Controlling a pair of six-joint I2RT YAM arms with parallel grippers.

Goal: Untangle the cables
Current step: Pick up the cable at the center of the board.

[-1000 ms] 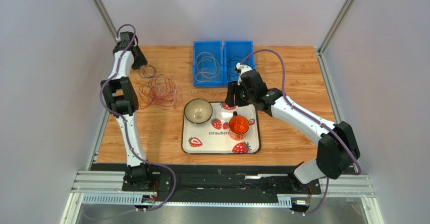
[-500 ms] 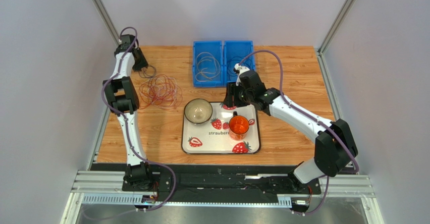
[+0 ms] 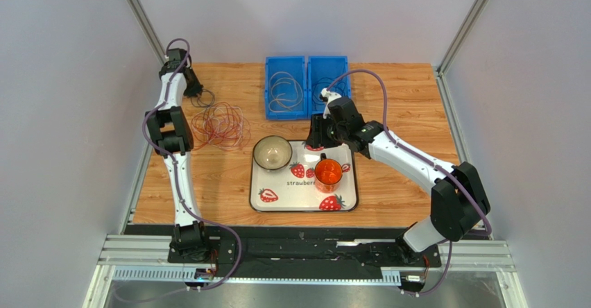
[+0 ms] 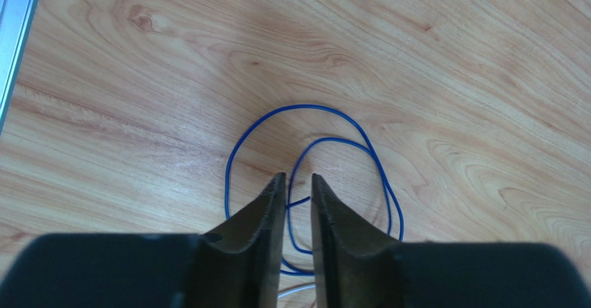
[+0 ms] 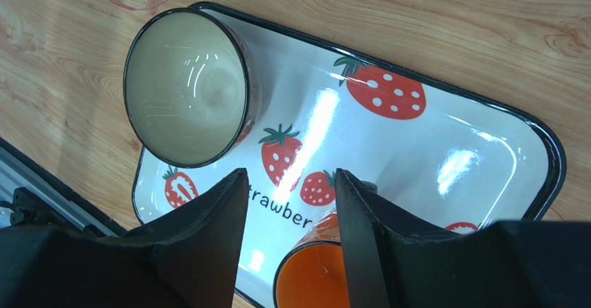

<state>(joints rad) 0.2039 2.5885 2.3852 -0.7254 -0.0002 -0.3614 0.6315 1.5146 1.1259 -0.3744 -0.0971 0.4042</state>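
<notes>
The left gripper (image 4: 297, 177) is hovering over the table's (image 4: 451, 58) far-left area, its jaws standing narrowly apart and unclamped, with a strand of the blue cable (image 4: 309, 105) crossing the gap. The red-orange cables (image 3: 220, 125) are lying just beside it. Coiled cables (image 3: 283, 91) are resting in the blue bins (image 3: 306, 79). The right gripper (image 5: 290, 176) is hanging released above the tray (image 5: 444, 134), which is showing the lettering "strawber", the rest hidden.
</notes>
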